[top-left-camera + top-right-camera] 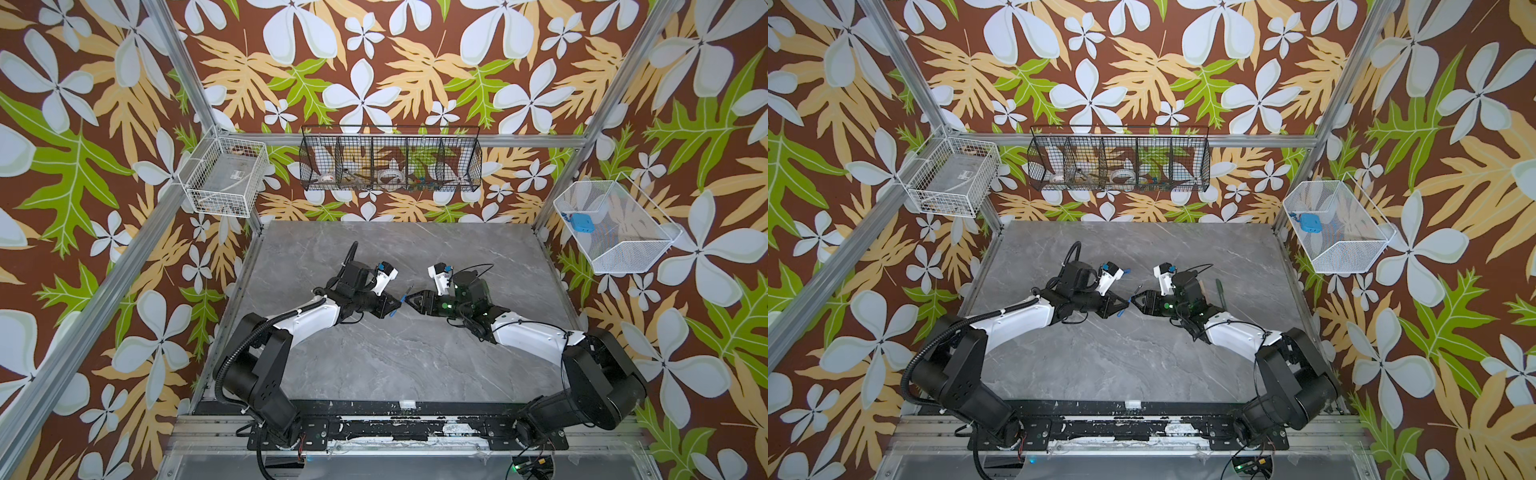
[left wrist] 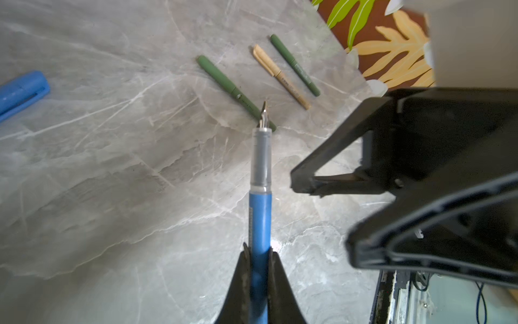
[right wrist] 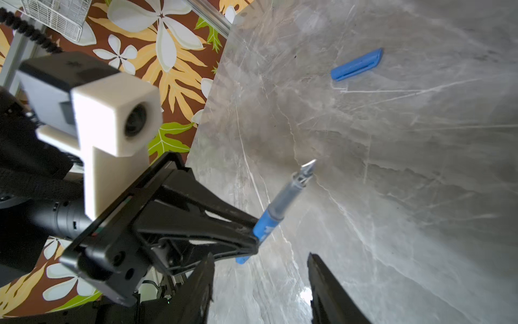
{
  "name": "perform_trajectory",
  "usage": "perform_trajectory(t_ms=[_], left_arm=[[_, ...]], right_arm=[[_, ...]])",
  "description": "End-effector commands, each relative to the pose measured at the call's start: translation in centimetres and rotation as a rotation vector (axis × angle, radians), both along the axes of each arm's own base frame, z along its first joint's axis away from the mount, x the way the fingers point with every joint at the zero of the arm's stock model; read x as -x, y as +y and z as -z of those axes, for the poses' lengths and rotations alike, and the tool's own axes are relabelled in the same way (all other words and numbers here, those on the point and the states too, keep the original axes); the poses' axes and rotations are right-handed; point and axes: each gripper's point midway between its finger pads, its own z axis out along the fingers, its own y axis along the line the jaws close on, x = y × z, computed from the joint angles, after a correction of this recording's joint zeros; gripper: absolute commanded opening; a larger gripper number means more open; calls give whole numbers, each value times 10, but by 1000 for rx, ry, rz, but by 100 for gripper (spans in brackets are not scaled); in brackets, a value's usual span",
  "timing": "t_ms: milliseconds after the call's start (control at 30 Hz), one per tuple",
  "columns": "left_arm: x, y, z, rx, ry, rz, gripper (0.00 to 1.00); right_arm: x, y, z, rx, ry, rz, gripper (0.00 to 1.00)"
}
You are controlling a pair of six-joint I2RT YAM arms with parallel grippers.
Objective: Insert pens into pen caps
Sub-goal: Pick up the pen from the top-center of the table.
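- blue pen [image 2: 260, 213] is up off the bench [image 2: 112, 168], about dead centre; the left jaws are clamped tight on the middle of its barrel, so the clear grip section and the nib stick out free; nib aims toward roughly 1 o'clock in a top view [image 1: 402, 298]
- I'd guess it's held mid-barrel on purpose, so the whole front can slide into a cap with nothing in the way
- blue cap [image 3: 356, 66] lies flat on the bench, well apart from the nib, looks like around 12 o'clock from the pen; nobody's got it yet
- right jaws are partway open and empty, tips just beside the pen, facing in from 3 o'clock; probably next up to take the pen
- other three pens [image 2: 281, 75] (green, tan, green) lie side by side out toward 3 o'clock and look capped already
- both arms come in low from the 6 o'clock edge, elbows out, wrists bent inward so the jaws meet nose to nose
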Motion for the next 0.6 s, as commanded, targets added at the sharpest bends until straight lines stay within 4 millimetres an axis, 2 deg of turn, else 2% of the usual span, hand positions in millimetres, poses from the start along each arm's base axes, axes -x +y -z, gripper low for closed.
perform_trajectory(t_ms=[0,100,400,567], left_arm=[[2,-11,-21,77,-34,26,1],[6,-15,-27,88,-43,40,1],[22,-23,-29,88,-39,72,1],[28,-27,-33,93,-44,88,1]], right_arm=[[-6,3,-9,-34,-26,16,54],[-9,4,-12,-51,-37,24,54],[-20,0,-17,-48,-65,79,53],[-26,-3,-22,-58,-79,110,49]])
